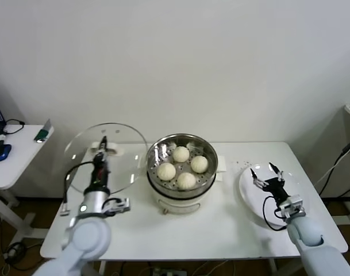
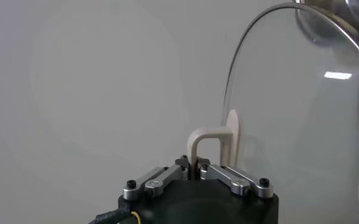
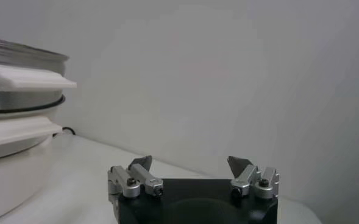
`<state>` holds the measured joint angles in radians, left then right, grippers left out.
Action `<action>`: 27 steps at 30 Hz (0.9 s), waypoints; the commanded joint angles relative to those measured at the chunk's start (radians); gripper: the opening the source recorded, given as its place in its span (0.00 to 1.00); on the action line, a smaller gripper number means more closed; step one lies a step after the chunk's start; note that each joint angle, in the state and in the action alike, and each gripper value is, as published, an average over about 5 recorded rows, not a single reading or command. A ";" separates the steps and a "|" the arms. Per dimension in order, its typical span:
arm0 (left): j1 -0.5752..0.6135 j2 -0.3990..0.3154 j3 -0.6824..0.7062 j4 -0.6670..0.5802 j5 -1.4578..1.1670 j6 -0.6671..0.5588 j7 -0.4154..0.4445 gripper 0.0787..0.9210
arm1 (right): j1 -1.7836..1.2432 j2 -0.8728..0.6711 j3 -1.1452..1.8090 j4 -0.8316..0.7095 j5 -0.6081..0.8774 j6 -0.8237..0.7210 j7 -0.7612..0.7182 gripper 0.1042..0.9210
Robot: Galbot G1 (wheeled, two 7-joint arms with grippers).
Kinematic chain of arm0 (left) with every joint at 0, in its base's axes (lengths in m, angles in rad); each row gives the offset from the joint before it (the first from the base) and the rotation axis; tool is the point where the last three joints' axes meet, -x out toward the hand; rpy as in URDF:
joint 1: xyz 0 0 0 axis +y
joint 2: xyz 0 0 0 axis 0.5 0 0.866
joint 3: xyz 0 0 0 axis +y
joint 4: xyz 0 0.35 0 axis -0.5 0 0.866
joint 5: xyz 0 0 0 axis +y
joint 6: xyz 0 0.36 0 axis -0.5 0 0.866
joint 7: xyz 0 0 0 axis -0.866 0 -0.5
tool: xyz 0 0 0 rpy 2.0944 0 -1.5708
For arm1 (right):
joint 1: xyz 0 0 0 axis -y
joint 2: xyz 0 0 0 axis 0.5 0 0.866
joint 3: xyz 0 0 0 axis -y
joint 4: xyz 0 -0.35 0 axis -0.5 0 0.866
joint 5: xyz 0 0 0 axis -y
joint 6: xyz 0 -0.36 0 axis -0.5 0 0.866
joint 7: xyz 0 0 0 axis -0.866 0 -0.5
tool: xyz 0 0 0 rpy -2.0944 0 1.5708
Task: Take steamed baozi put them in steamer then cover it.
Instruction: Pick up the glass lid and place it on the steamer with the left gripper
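My left pincer (image 2: 196, 165) clenched the cover (image 1: 106, 156) by its cream handle (image 2: 211, 143), holding it tilted up off the table (image 1: 220, 224). Just beside it to my right stood the steamer (image 1: 183, 172) with four baozi (image 1: 181, 153) inside. Farther right, my right pincer (image 1: 267, 172) hung released above the plate (image 1: 249, 195).

Cover (image 2: 301, 109) cut by frame edge; steamer (image 3: 14, 122) likewise.

Cream-white baozi (image 1: 181, 153) in a shiny steel, white-based steamer (image 1: 182, 183); clear cover (image 1: 126, 149).
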<state>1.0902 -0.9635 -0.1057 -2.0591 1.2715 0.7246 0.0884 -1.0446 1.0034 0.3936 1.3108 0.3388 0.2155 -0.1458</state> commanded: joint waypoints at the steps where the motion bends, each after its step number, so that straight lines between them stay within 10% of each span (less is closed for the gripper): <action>1: -0.223 -0.222 0.244 0.092 0.193 0.061 0.214 0.08 | 0.007 0.009 0.001 -0.024 -0.015 0.005 -0.002 0.88; 27: -0.241 -0.580 0.288 0.339 0.282 0.061 0.200 0.08 | 0.004 0.019 0.037 -0.070 -0.048 0.026 -0.019 0.88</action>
<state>0.8737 -1.4214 0.1512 -1.7964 1.5212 0.7368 0.2775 -1.0413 1.0191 0.4257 1.2507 0.2970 0.2394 -0.1621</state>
